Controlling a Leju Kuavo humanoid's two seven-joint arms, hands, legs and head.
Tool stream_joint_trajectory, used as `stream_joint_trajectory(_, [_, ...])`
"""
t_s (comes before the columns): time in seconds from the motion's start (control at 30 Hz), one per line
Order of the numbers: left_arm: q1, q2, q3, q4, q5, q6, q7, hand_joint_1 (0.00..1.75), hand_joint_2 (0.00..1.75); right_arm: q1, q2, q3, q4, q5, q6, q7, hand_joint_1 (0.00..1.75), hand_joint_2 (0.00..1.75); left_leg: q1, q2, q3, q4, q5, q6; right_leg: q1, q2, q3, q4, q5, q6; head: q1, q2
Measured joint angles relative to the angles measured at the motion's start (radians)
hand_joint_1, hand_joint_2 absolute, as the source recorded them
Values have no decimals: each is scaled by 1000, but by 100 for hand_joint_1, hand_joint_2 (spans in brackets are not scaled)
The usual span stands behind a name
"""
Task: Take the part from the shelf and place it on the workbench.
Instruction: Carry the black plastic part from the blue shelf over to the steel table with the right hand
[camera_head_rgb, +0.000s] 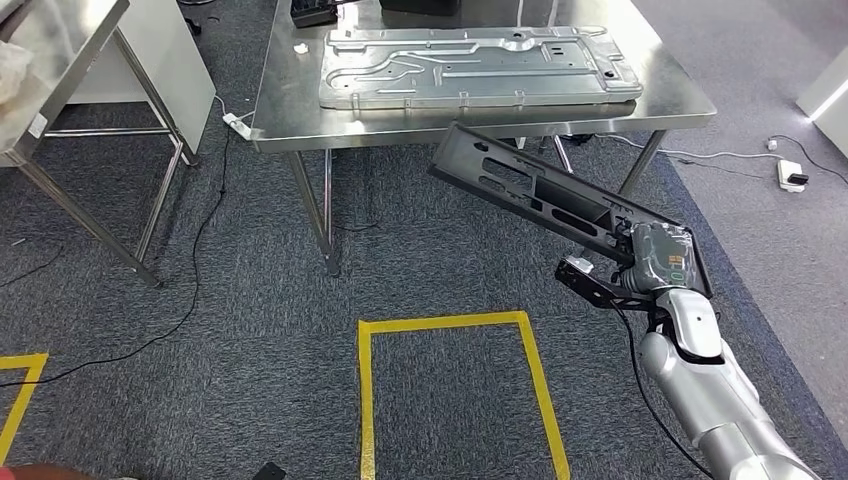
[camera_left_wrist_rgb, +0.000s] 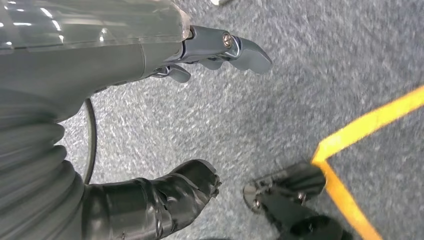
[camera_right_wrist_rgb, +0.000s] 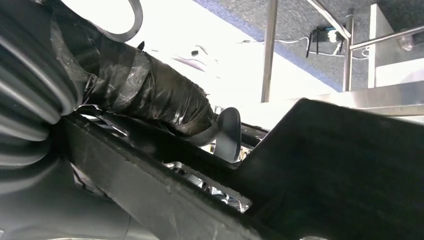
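Head view: the right robot hand (camera_head_rgb: 650, 265) grips the near end of a long black part (camera_head_rgb: 545, 195), held tilted in the air at the right, its far end just short of the steel table (camera_head_rgb: 290, 110). A silver panel (camera_head_rgb: 480, 65) lies on that table. The left robot hand (camera_left_wrist_rgb: 200, 100) hangs over grey carpet (camera_left_wrist_rgb: 310, 75), fingers apart, holding nothing.

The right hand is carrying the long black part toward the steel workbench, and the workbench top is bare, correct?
Not quite. The right hand does hold the long black part short of the steel workbench, but the head view shows the top is not bare: a large silver metal panel already lies on it.
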Motion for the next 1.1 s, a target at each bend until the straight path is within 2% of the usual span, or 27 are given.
stream_joint_trajectory(0.07, [1,-1,0,0,0,-1,0,0,175,0,0,-1,0,0,0,0,175,175,1,-1,1,9,-8,-6,-5,-1,57,-120,66,1,0,0])
stream_joint_trajectory(0.1, [0,-1,0,0,0,-2,0,0,175,-2,0,-1,0,0,0,0,175,175,0,-1,-1,16,-13,-10,-4,-1,89,-184,89,0,0,0])
stream_joint_trajectory(0.13, [0,-2,0,0,0,-2,0,0,175,-3,0,-2,0,0,1,0,175,175,-1,-2,-3,21,-16,-15,-2,-1,110,-228,101,-4,0,0])
stream_joint_trajectory(0.17, [-1,-2,0,0,0,-3,0,0,175,-4,0,-2,0,0,1,0,175,175,-3,-2,-5,24,-19,-20,0,0,119,-248,101,-8,0,0])
stream_joint_trajectory(0.2, [-1,-2,0,0,0,-4,-1,0,175,-4,0,-2,0,0,2,0,175,175,-4,-2,-6,24,-20,-24,3,1,120,-249,98,-13,0,0])
stream_joint_trajectory(0.27, [0,-1,0,0,-1,-7,-2,0,175,-4,0,-3,1,0,3,0,175,175,-4,-2,-5,26,-25,-34,0,2,122,-252,98,-24,0,0])
stream_joint_trajectory(0.33, [-1,0,0,0,-1,-9,-4,0,175,-5,0,-3,2,0,3,-1,175,175,-3,-1,-27,77,-56,-43,-5,1,128,-257,98,-38,-1,0])
stream_joint_trajectory(0.37, [-1,1,0,0,-1,-9,-5,0,175,-6,0,-3,2,0,3,-2,175,175,-1,-1,-55,133,-84,-47,-5,-1,130,-257,97,-43,-1,0])
stream_joint_trajectory(0.43, [0,0,0,0,-1,-10,-6,0,175,-6,1,-3,3,-1,3,-5,175,175,2,-1,-129,270,-135,-52,-3,-1,133,-257,93,-48,-1,0])
stream_joint_trajectory(0.47, [1,0,0,0,-2,-10,-6,0,175,-5,2,-3,3,-1,3,-7,175,175,2,-1,-155,311,-139,-53,-1,-1,135,-257,91,-49,-1,0])
stream_joint_trajectory(0.5, [2,0,0,0,-2,-10,-6,0,175,-4,2,-3,4,-1,3,-8,175,175,3,-1,-164,314,-123,-52,-1,0,139,-257,88,-49,-1,0])
stream_joint_trajectory(0.53, [2,0,0,0,-2,-10,-6,0,175,-4,2,-3,5,-1,3,-9,175,175,3,-1,-151,276,-88,-49,0,1,144,-257,85,-48,-1,0])
stream_joint_trajectory(0.57, [2,1,0,0,-2,-10,-6,0,175,-4,2,-3,6,-1,3,-9,175,175,2,-1,-123,207,-44,-44,0,1,151,-257,80,-46,-1,0])
stream_joint_trajectory(0.6, [2,1,0,0,-3,-9,-6,0,175,-4,2,-4,6,-1,3,-9,175,175,0,-1,-91,138,-11,-39,1,2,156,-257,76,-43,-1,0])
stream_joint_trajectory(0.63, [1,2,0,0,-3,-9,-6,0,175,-5,2,-4,7,-1,3,-10,175,175,-2,-1,-65,81,9,-34,2,2,159,-256,72,-39,-1,0])
stream_joint_trajectory(0.67, [1,3,0,0,-3,-9,-6,0,175,-6,2,-4,7,-1,3,-10,175,175,-5,-2,-50,46,17,-30,3,2,160,-257,69,-34,0,0])
stream_joint_trajectory(0.77, [0,2,0,0,-4,-10,-7,0,175,-6,2,-5,8,-3,2,-11,175,175,-6,-2,-40,24,12,-21,3,2,163,-264,66,-18,0,0])
stream_joint_trajectory(0.83, [1,1,0,0,-5,-10,-8,0,175,-7,2,-8,8,-3,2,-11,175,175,0,-1,-26,7,15,-11,2,1,153,-237,48,-9,1,0])
stream_joint_trajectory(0.9, [0,0,0,0,-5,-10,-9,0,175,-9,2,-10,9,-4,2,-11,175,175,1,-1,-17,0,13,-3,1,1,104,-144,8,-4,2,0])
stream_joint_trajectory(0.93, [0,0,0,0,-5,-10,-8,0,175,-9,2,-11,10,-4,2,-11,175,175,0,-1,-15,1,10,1,0,1,64,-79,-12,-1,2,0])
stream_joint_trajectory(0.97, [0,0,0,0,-5,-10,-8,0,175,-7,2,-11,12,-4,2,-11,175,175,-1,-1,-12,2,6,2,-1,1,28,-27,-20,2,2,0])
stream_joint_trajectory(1.0, [1,0,0,0,-5,-10,-8,0,175,-4,2,-11,14,-4,2,-11,175,175,-1,-2,-8,4,1,3,-2,0,4,-4,-11,4,2,0])
stream_joint_trajectory(1.03, [1,0,0,0,-4,-10,-8,0,175,-3,2,-11,17,-4,2,-11,175,175,-1,-3,-3,6,-6,2,-3,0,0,-18,18,5,2,0])
stream_joint_trajectory(1.1, [3,-1,0,0,-4,-11,-8,0,175,-4,2,-11,19,-4,2,-11,175,175,0,-3,7,15,-21,-4,-5,-1,39,-132,99,5,2,0])
